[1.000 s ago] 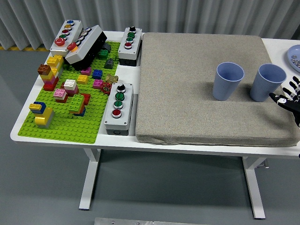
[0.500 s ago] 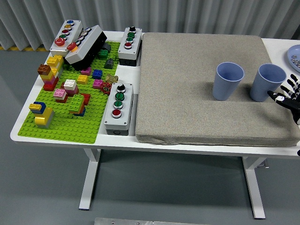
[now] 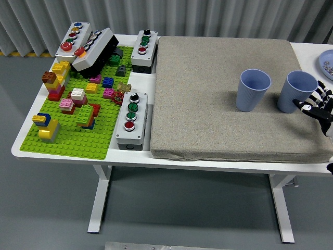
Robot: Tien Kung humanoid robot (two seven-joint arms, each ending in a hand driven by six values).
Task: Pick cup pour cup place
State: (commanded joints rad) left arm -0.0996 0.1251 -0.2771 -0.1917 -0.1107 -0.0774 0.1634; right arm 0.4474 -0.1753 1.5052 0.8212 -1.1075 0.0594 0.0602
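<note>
Two light blue cups stand upright on a grey mat (image 3: 218,94). The left cup (image 3: 253,90) is near the mat's middle right. The right cup (image 3: 298,91) stands beside it, close to the mat's right edge. My right hand (image 3: 316,104) reaches in from the right edge with its fingers spread, just to the right of the right cup and almost touching its side. It holds nothing. My left arm does not show.
A green brick baseplate (image 3: 73,135) with several coloured bricks covers the table's left part. Four button boxes (image 3: 130,117) (image 3: 144,49) (image 3: 73,40) stand around it. A blue plate (image 3: 327,61) peeks in at the right edge.
My right hand has crept left and slightly up toward the right cup. Both cups stand where they were.
</note>
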